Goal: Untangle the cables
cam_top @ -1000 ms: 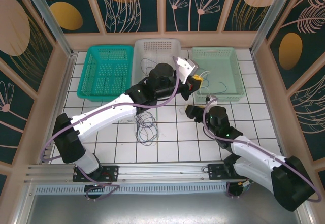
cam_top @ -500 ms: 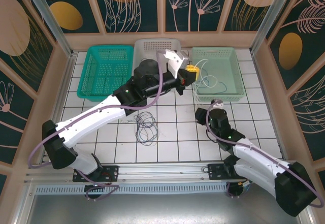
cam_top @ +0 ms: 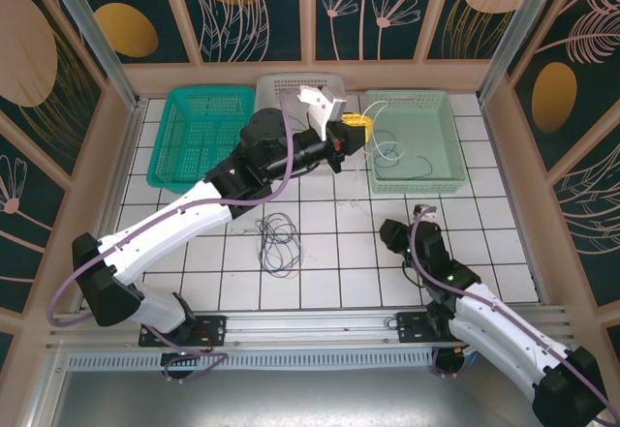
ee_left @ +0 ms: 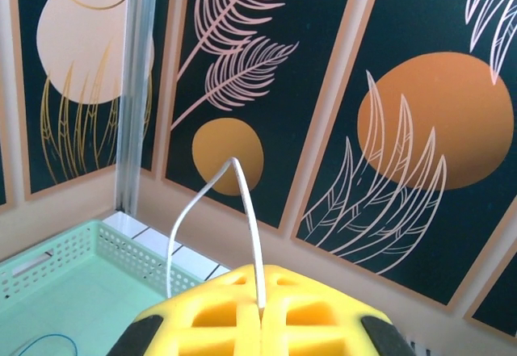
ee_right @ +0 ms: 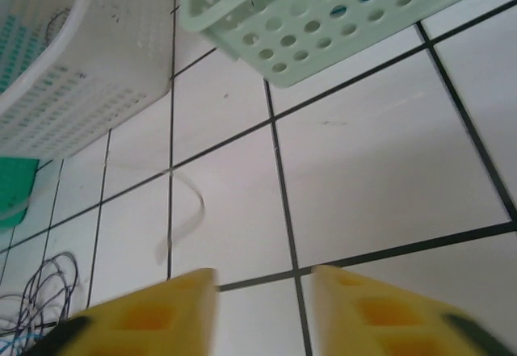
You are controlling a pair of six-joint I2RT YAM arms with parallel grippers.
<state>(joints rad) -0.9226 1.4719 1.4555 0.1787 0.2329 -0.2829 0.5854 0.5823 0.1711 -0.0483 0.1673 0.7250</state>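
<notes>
My left gripper (cam_top: 355, 124) is raised near the left rim of the mint basket (cam_top: 448, 135), shut on a pale white cable (cam_top: 377, 135). In the left wrist view the yellow fingers (ee_left: 202, 316) pinch that white cable (ee_left: 245, 203), which arches up and drops to the left. Its lower end (ee_right: 191, 209) trails blurred over the tiles. A dark cable coil (cam_top: 279, 236) lies on the floor in the middle. My right gripper (cam_top: 389, 232) is low over the tiles and open (ee_right: 262, 299), with nothing between its fingers.
Three baskets line the back: teal (cam_top: 174, 132), white (cam_top: 281, 88) and mint, with a thin dark wire (cam_top: 418, 163) lying in the mint one. The white basket (ee_right: 73, 73) and mint basket (ee_right: 323, 25) stand just beyond my right gripper.
My left gripper swung left and back, carrying the white cable with it. My right arm drew back toward the near edge, away from the cable.
</notes>
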